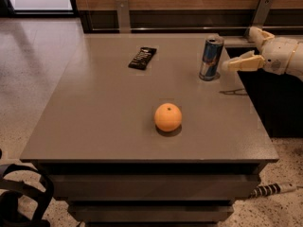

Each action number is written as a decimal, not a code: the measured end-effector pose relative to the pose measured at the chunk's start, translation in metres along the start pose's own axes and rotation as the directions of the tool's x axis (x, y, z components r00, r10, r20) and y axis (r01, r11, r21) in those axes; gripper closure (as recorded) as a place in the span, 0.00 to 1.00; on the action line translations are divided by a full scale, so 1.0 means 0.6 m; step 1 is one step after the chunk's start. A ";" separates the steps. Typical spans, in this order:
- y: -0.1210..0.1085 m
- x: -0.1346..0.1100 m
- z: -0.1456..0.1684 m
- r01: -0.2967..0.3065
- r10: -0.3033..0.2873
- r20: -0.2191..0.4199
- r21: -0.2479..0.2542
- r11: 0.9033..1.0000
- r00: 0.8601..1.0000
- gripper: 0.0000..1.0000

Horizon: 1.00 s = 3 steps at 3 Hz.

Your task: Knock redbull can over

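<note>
The redbull can [211,58] stands upright on the grey table [104,112], near its far right edge. It is slim, blue and silver, with a silver top. My gripper [238,48] reaches in from the right at can height. Its cream fingers are spread open and empty. The lower fingertip [228,65] is right beside the can's right side; I cannot tell whether it touches.
An orange [168,117] sits in the middle front of the table. A black candy bar wrapper [142,57] lies at the back centre. A wooden wall with metal brackets [123,13] runs behind. A dark gap drops off right of the table.
</note>
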<state>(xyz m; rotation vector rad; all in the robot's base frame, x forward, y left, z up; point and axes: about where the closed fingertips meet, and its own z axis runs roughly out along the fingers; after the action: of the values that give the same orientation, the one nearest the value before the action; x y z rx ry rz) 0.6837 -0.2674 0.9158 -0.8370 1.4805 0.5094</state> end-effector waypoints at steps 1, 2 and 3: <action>0.024 -0.030 0.041 0.024 -0.020 0.059 -0.059 0.998 0.998 0.00; 0.040 -0.017 0.068 0.011 -0.009 0.017 -0.124 0.992 1.000 0.00; 0.048 0.015 0.084 -0.028 0.028 -0.003 -0.176 0.984 1.000 0.00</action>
<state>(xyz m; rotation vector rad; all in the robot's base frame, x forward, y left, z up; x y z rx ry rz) 0.6955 -0.2132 0.8971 -0.9554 1.4642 0.6686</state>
